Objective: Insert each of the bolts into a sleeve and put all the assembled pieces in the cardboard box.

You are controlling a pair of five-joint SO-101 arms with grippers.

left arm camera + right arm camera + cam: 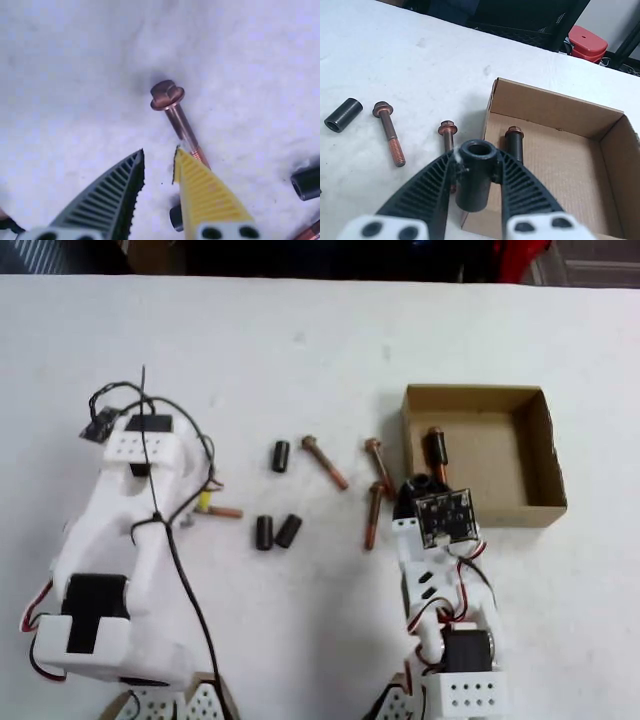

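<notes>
Sleeve [476,175] between right fingers [524,189], beside cardboard box [555,107]

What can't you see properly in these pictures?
Left wrist view: the bolt loses its threaded tip behind the yellow finger; a sleeve is cut off by the edge.
Right wrist view: the right gripper covers the lower ends of a second bolt and the boxed piece.
</notes>
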